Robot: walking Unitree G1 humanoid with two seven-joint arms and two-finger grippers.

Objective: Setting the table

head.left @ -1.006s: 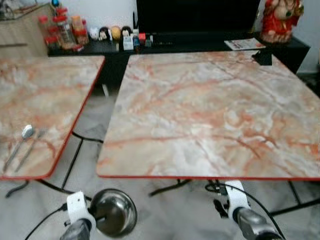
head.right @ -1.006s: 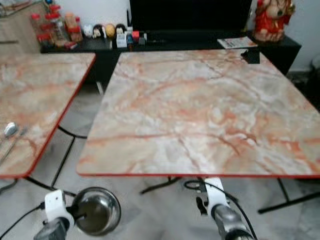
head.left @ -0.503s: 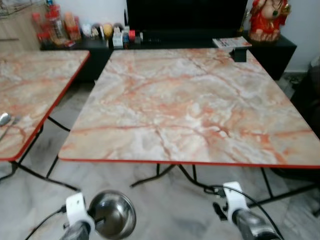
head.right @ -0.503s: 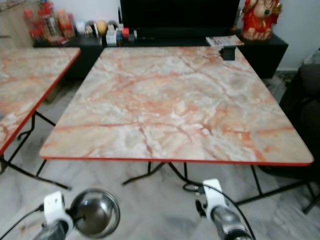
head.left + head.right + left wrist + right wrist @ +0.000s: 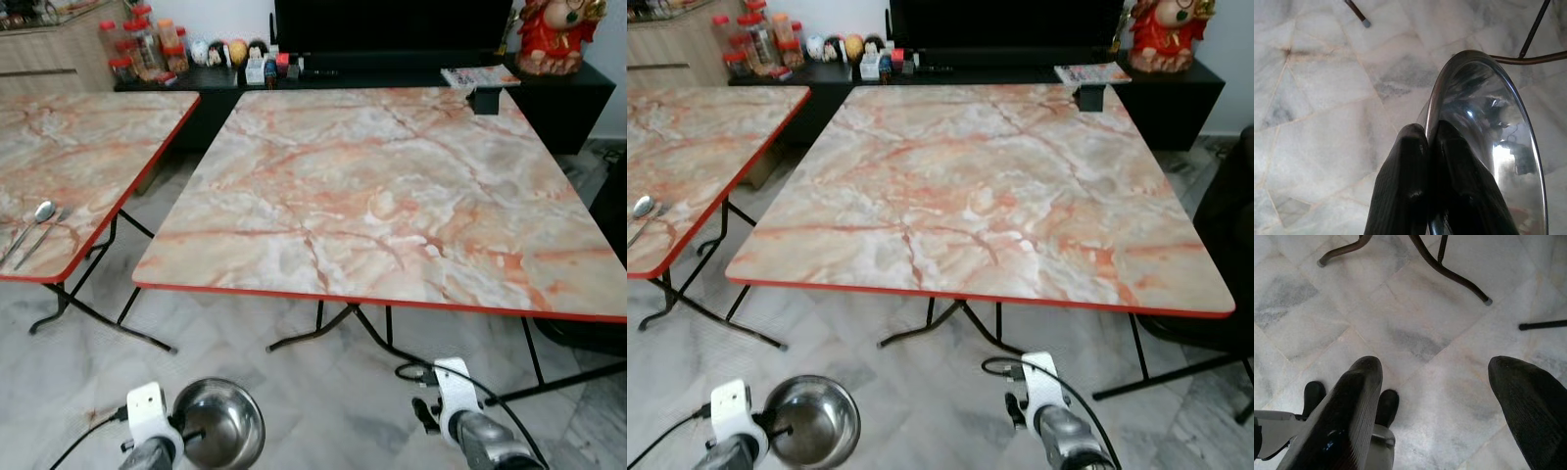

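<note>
Two marble-topped tables [image 5: 392,196] span the frame's centre and left; a spoon [image 5: 33,223] and fork [image 5: 41,235] lie at left. At lower left, the left gripper [image 5: 1422,147] pinches a steel bowl's [image 5: 217,423] rim; the right gripper [image 5: 1435,391], lower right, gapes wide, empty.

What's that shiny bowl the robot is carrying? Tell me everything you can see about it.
It is a small round bowl of polished steel, mirror-bright inside and empty, its opening facing up. The left gripper holds it by the rim, one black finger outside and one inside, shut tight. It hangs low over the pale marble floor tiles, short of the marble-patterned table with the red edge.
</note>
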